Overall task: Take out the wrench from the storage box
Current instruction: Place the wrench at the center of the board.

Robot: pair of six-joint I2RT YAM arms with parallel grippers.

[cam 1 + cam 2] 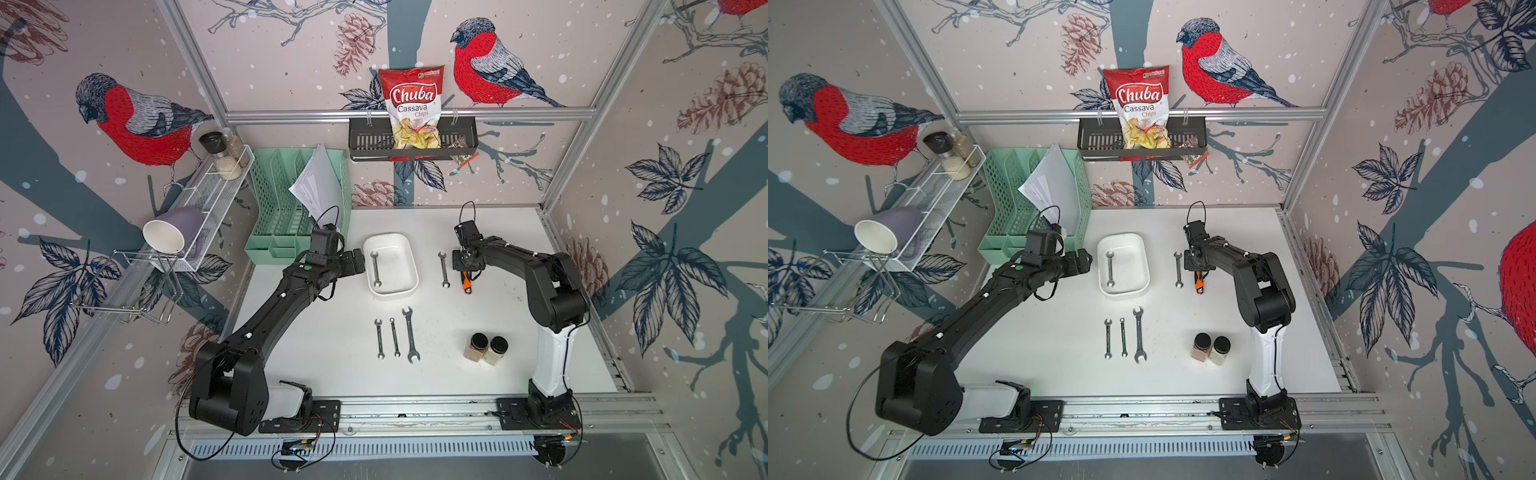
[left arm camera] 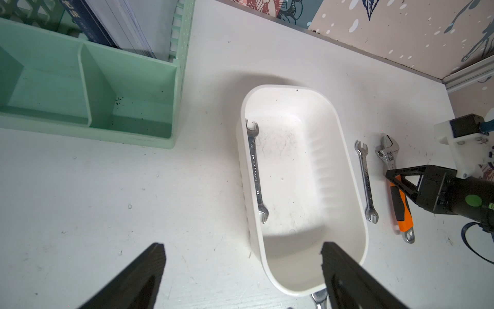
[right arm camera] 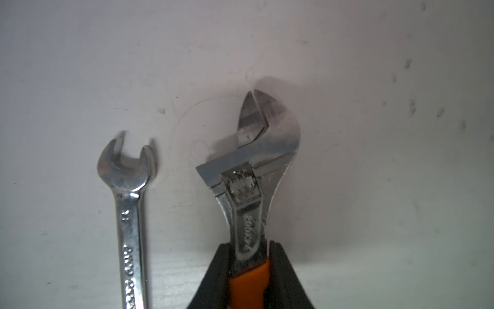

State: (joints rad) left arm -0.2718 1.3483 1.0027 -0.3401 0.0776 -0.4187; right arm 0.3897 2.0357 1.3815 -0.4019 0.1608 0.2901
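The storage box (image 1: 397, 262) stands on mostly open counter. A mint-green organizer (image 1: 286, 208) stands at the rear left of the counter (image 1: 519, 332), just behind the left arm (image 1: 266, 307). An open-ended spanner (image 1: 444, 270) lies just right of the box and parallel to it. Three more spanners (image 1: 395, 337) lie in a row nearer the front, with two spice jars (image 1: 487, 348) to their right. A black basket (image 1: 365, 141) holding a chips bag (image 1: 411, 104) hangs on the rear wall, above counter level.

The wrench (image 1: 375, 269) lies flat inside the box along its left wall, one head toward the rear and the other toward the front. The left jaws are spread wide and grasp nothing. They hover just beside the box's left rim, well above the wrench. In the left wrist view one fingertip (image 2: 336, 256) overlaps the box's front end and the other (image 2: 152, 256) shows over bare counter, with the wrench (image 2: 256, 171) ahead of the gap between them.

The right jaws are clenched on an orange-handled adjustable spanner (image 3: 256, 160), where its metal neck meets the grip. This spanner is just right of the loose one and apart from the box. Whether it rests on the counter I cannot tell.

Bare counter runs from the box's front end to the row of spanners. More bare counter runs from its rear end to the wall, and across the right rear corner behind the right arm (image 1: 552, 282).
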